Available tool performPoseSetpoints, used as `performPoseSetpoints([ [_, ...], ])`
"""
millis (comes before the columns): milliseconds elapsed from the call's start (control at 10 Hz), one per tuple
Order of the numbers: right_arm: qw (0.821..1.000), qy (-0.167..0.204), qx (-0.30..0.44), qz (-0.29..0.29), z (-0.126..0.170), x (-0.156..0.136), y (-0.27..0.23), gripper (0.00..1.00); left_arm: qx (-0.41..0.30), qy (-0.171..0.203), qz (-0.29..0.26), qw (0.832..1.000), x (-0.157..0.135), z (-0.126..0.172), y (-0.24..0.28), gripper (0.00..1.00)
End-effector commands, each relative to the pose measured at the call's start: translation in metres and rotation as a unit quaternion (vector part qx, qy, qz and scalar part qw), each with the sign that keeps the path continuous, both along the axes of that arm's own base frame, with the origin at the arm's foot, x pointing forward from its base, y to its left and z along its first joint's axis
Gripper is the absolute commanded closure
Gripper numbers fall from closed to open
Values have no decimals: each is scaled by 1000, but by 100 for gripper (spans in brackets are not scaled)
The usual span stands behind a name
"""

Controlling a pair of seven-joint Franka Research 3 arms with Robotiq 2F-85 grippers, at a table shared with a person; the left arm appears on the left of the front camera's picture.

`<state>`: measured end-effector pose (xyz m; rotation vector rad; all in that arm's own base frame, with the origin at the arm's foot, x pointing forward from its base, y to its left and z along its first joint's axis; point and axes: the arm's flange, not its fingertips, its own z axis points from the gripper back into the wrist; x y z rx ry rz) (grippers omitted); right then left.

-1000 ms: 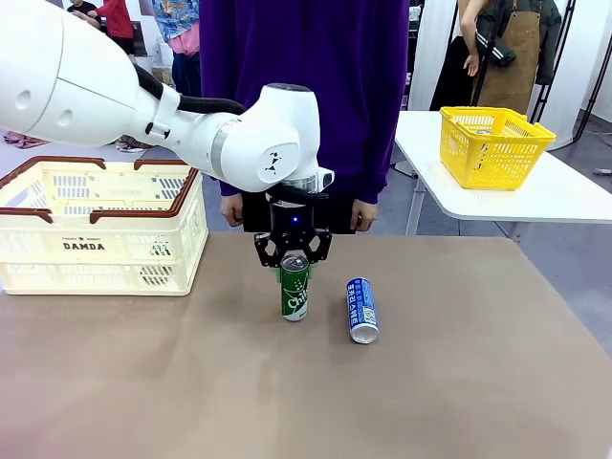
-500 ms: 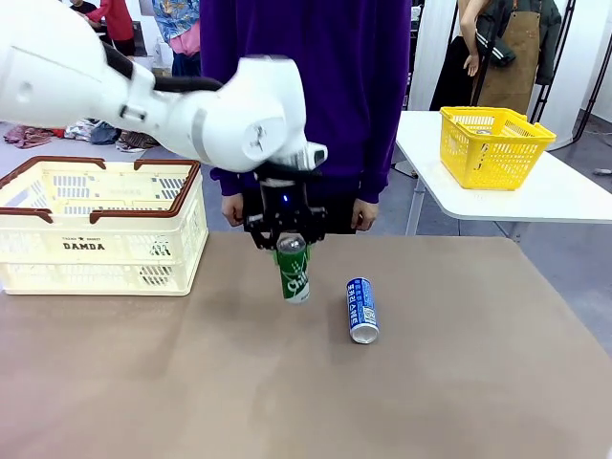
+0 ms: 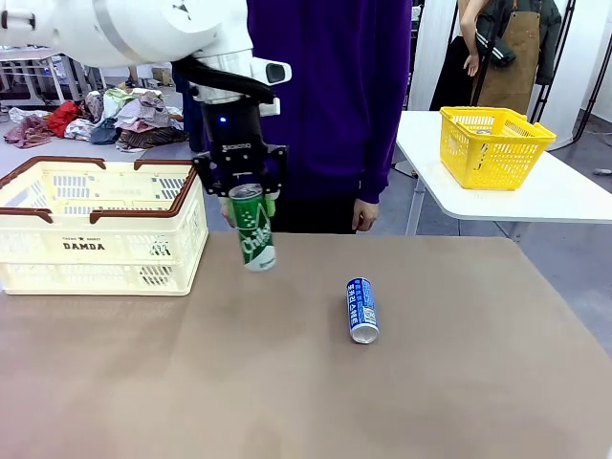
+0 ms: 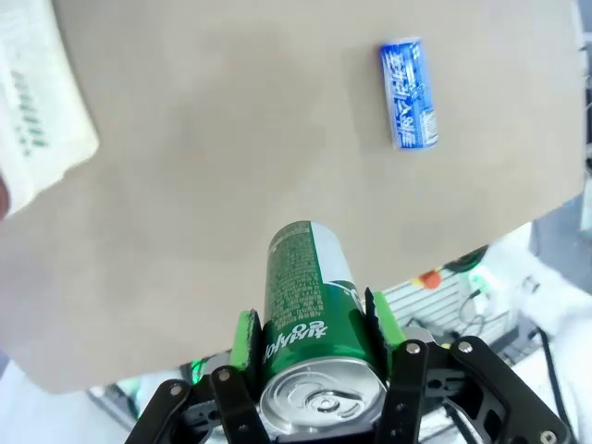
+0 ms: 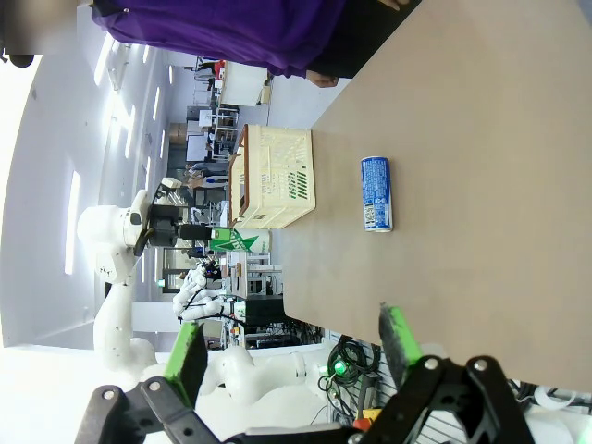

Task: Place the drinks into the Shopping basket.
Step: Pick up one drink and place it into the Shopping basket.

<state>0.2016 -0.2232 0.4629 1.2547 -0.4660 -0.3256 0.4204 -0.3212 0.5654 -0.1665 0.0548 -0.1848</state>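
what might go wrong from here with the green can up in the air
The left gripper holds the green can only near its top and it hangs tilted, so it might slip. Its bottom looks lower than the Shopping basket rim, so it could clip the wall. The blue can lies on its side and might roll when grasped.

The raised can (image 3: 253, 234) hangs just right of the Shopping basket (image 3: 105, 251), the lying can (image 3: 361, 309) farther right.
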Motion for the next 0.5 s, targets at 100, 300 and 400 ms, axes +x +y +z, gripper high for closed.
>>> performPoseSetpoints([
  [100,1000,-19,4,1,1,2,-1,0,-17,-11,3,1000,6,-4,-11,100],
  [300,1000,-19,4,1,1,2,-1,0,-17,-11,3,1000,6,-4,-11,100],
  [400,1000,-19,4,1,1,2,-1,0,-17,-11,3,1000,6,-4,-11,100],
])
